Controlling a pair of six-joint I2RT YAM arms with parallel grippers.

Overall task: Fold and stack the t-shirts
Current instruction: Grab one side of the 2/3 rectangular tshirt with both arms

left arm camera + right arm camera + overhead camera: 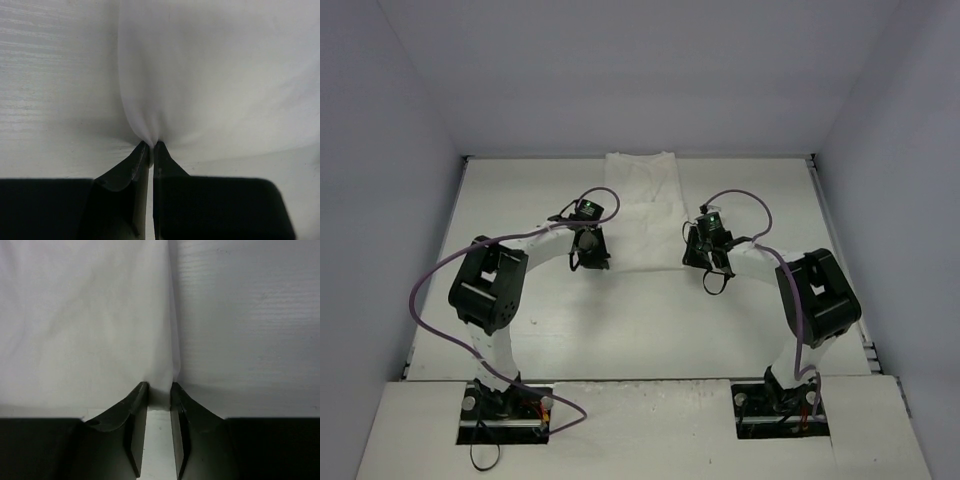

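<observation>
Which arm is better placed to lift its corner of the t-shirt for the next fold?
Left, probably. The left tool is shut on the t-shirt, cloth puckering at its tips. The right tool shows a gap around the edge.

A white t-shirt, folded into a long narrow strip, lies flat on the white table, running from the far edge toward the middle. The left gripper sits at the strip's near left corner. The right gripper sits at the near right corner. Jaw positions are not discernible from above. A purple cable loops along each arm.
</observation>
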